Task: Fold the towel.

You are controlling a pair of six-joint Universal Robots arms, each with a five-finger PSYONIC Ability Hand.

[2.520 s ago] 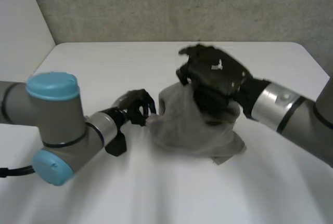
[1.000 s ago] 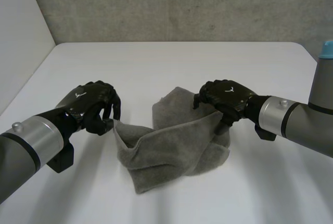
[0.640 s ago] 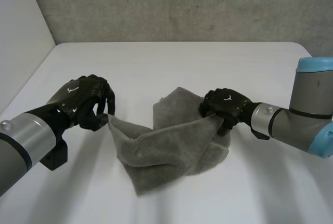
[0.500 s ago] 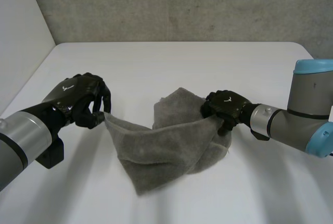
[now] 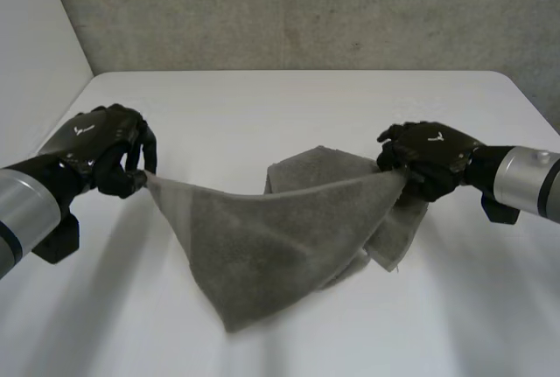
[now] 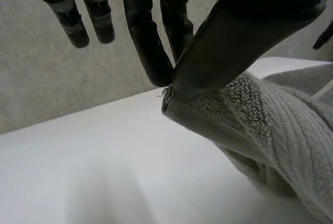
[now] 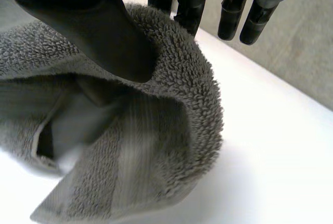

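Step in hand, my read: spreading the grey towel (image 5: 262, 246) before the fold. Keep both pinches firm and tension even. I'd raise the hands level so the bunch at centre-right falls free, then lay the towel flat.

Left hand (image 5: 101, 145), mid-left of frame: thumb and fingertip nip a towel corner, other fingers straight and off the cloth. Right hand (image 5: 429, 154), mid-right: thumb clamps the thick edge against its fingers. Towel's top edge spans taut between them, and its lower point touches the white table (image 5: 262, 106) at lower centre.
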